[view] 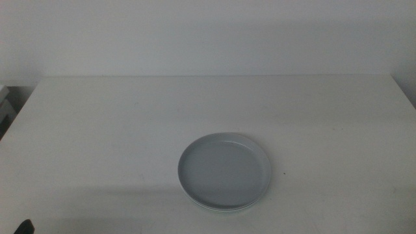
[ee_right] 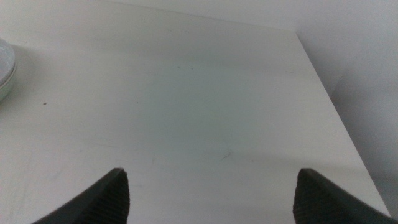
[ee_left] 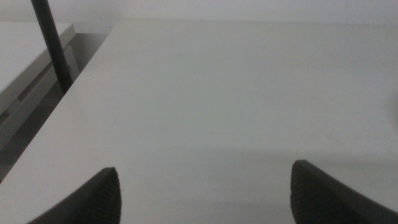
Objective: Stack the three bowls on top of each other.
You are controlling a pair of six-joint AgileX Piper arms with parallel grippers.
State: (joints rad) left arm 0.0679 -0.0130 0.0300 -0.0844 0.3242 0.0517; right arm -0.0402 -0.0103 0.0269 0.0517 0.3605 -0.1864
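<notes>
Nearest, the left tool [ee_left: 202, 193] and right tool [ee_right: 211, 196] wait wide and empty over bare worktop [view: 97, 130], while the grey-blue bowl [view: 224, 170] tops the stack near centre-right, seemingly stiff, smooth, breakable, best gripped by its low rim; no writing shows.

White table [view: 97, 130] — stacked bowls [view: 224, 171] rest near front centre, grey-blue one on top.
</notes>
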